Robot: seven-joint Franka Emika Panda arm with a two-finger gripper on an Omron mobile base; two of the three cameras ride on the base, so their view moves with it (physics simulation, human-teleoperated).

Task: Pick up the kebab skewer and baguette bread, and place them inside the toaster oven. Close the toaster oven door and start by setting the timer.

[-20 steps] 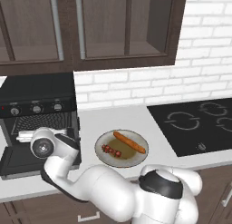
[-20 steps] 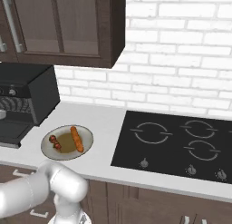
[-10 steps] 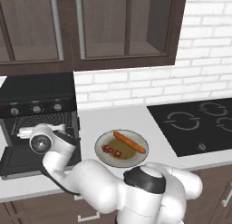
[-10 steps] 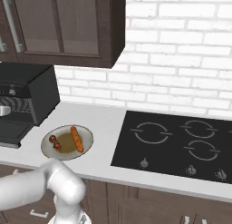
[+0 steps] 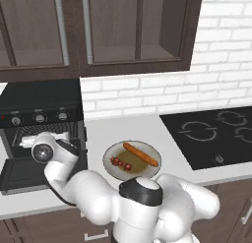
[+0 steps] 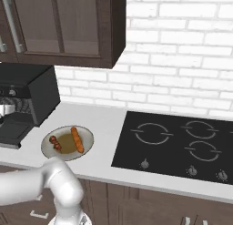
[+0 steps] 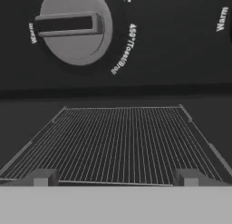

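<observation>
Toaster oven [image 5: 42, 134]: you find it at the far left of the surface [image 5: 123, 131], black and boxy, three knobs in a row above the cavity.
Toaster oven door [image 5: 24, 174]: dropped down flat in front of the cavity; the oven stands open.
Wire rack [image 7: 118, 143]: you see it close up in the hand view, bare, below a round knob [image 7: 74, 26] with a bar handle.
Pincer [image 7: 115, 177]: jaws spread wide, holding nothing; the two dark tips point at the rack, at the mouth of the oven.
Plate [image 5: 110, 156]: just right of the oven, on the surface near its front edge.
Kebab skewer [image 5: 121, 163]: lies on the left part of the plate.
Baguette bread [image 5: 141, 154]: lies on the plate, just beside the skewer, set diagonally.
Stovetop [image 5: 216, 136]: flat and black, at the right, well apart from the plate.
</observation>
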